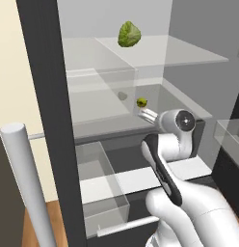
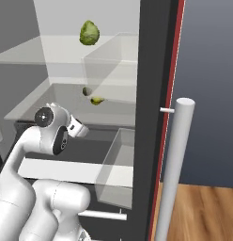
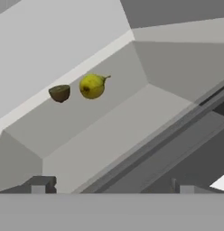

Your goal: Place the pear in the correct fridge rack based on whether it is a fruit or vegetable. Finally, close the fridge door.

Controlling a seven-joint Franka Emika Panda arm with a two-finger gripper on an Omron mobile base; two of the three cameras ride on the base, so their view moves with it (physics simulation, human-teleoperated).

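The pear (image 3: pixel 92 85), small and yellow-green with a dark spot, lies on the lower fridge rack (image 1: pixel 92 108) near its back wall, free of the gripper. It also shows as the pear (image 1: pixel 141 102) and the pear (image 2: pixel 96 100) from the base. My gripper (image 3: pixel 112 186) is open and empty, a short way in front of the pear at the rack's front edge. Fridge doors stand open on both sides: the left door (image 1: pixel 49 120) and the right door (image 2: pixel 153 117). I cannot tell which one the task means.
A halved brown-green fruit (image 3: pixel 59 93) lies just beside the pear. A crinkled green leafy vegetable (image 1: pixel 129 34) sits on the upper glass shelf. Clear bins (image 1: pixel 99 178) line the left door and a silver bar handle (image 2: pixel 177 164) runs down the right door. A drawer (image 1: pixel 140 178) juts out below.
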